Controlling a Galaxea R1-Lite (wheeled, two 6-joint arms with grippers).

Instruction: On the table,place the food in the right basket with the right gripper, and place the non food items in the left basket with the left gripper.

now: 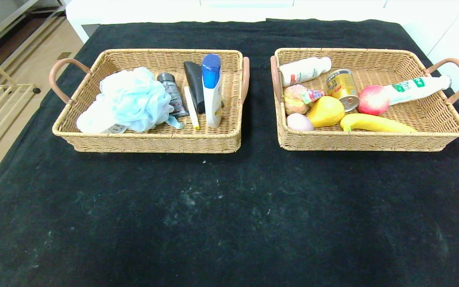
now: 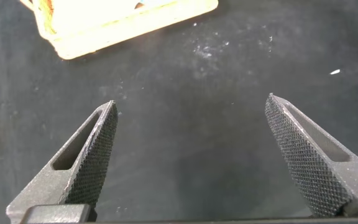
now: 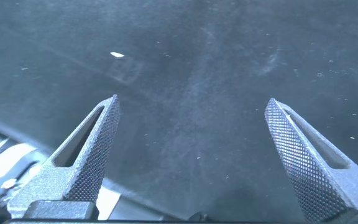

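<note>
- Left basket (image 1: 150,140) on the black tablecloth (image 1: 229,215): pale blue bath pouf (image 1: 132,99), grey can (image 1: 172,93), black tube (image 1: 195,83), thin white stick (image 1: 191,107), white bottle with blue cap (image 1: 212,89).
- Right basket (image 1: 373,140) just beside it, apart: two white bottles (image 1: 304,70) (image 1: 414,88), gold can (image 1: 342,88), wrapped bun (image 1: 295,99), egg (image 1: 299,122), yellow pear (image 1: 326,111), red apple (image 1: 373,99), banana (image 1: 375,123).
- Left gripper (image 2: 191,109) hangs over bare cloth near a basket corner (image 2: 126,25), jaws spread wide, holding nothing.
- Right gripper (image 3: 191,106) over bare cloth, jaws likewise wide, holding nothing.
</note>
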